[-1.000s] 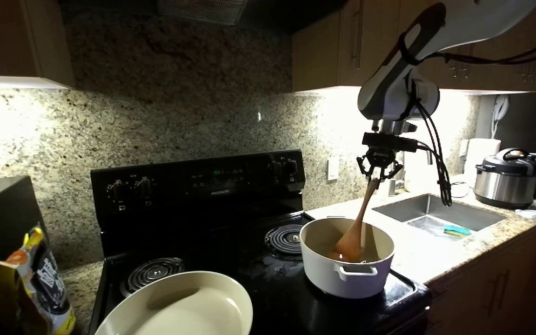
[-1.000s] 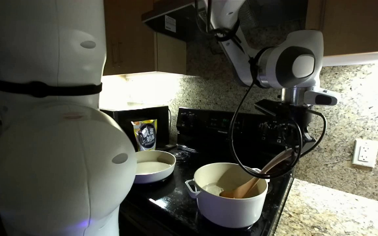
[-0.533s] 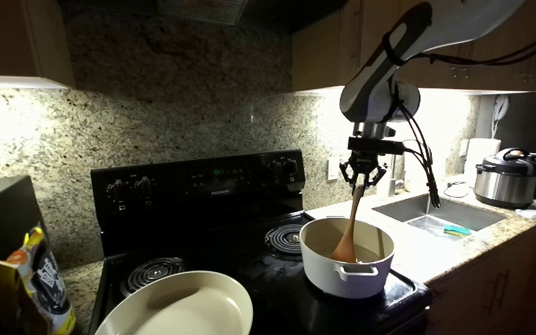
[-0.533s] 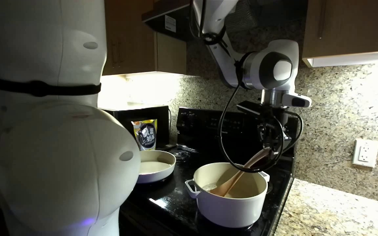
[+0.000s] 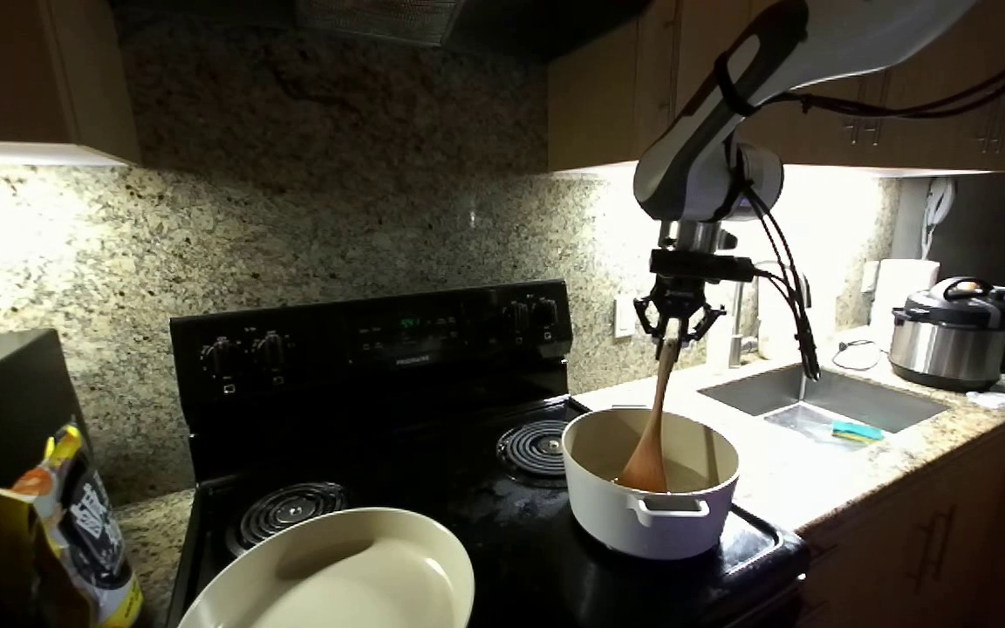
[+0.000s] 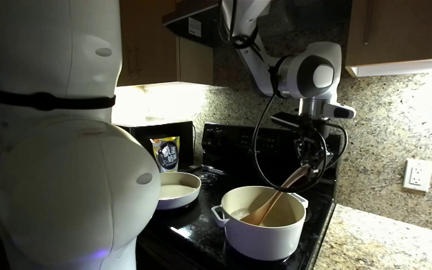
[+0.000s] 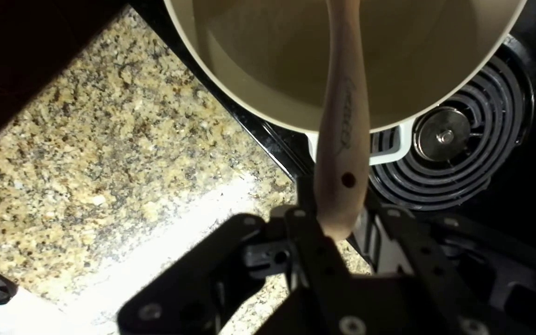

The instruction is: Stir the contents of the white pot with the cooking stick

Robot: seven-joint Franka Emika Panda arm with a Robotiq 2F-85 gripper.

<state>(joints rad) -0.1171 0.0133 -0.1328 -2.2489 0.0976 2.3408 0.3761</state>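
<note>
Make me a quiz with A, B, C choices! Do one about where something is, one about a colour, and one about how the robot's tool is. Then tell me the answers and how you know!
1. Where is the lower end of the wooden spoon, compared with the white pot?
A) Under it
B) Inside it
C) Beside it

2. What colour is the top of the sponge in the sink?
A) Teal
B) Red
C) Black

3. How is the tool?
A) Wide open
B) Shut with nothing in it
C) Closed on the wooden spoon

Answers:
1. B, because both exterior views show the spoon dipping down within the white pot's walls.
2. A, because an exterior view shows its upper face is teal.
3. C, because the wrist view shows the tool gripping the spoon's upper end.
</note>
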